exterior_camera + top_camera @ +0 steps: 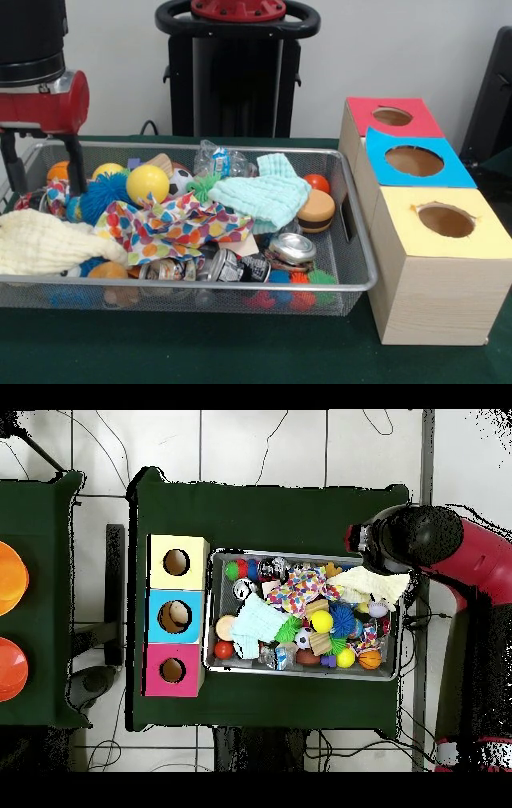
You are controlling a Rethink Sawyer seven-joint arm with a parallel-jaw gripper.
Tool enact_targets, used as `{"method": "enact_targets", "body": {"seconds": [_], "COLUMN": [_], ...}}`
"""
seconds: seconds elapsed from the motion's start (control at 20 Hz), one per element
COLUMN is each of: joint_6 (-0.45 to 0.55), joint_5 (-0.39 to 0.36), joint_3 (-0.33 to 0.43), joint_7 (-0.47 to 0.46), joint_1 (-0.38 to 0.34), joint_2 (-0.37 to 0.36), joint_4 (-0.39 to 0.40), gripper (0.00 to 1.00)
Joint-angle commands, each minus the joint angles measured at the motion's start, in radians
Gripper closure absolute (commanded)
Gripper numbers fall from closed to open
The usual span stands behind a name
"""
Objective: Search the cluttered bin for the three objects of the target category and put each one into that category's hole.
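The overhead view alone shows something pale inside the blue-topped wooden box (176, 616). The front view alone shows the black gripper (44, 172), its fingers (75, 164) spread, tips above the clutter at one end of the silver wire-mesh bin (352, 210). The red and black arm (440, 544) reaches over that end

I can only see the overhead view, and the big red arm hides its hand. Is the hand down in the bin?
Observer: No. The front view shows the gripper up above the bin at one end, jaws apart.
Operator: Is anything between them?
Observer: An orange ball shows between them.
Operator: What's the tan round thing by the mint cloth?
Observer: A toy hamburger, right beside the mint cloth.
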Motion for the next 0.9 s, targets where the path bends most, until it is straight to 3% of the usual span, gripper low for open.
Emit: {"method": "enact_targets", "body": {"seconds": [0.05,0.9], "joint_6": [-0.073,-0.034], "joint_5": [-0.03,-0.04], "joint_3": [0.073,0.094], "joint_7": [-0.076,-0.131], "joint_1": [-0.017,-0.057], "joint_2": [-0.039,-0.003], "joint_4": [0.152,0.105], "gripper": [0.0,0.0]}}
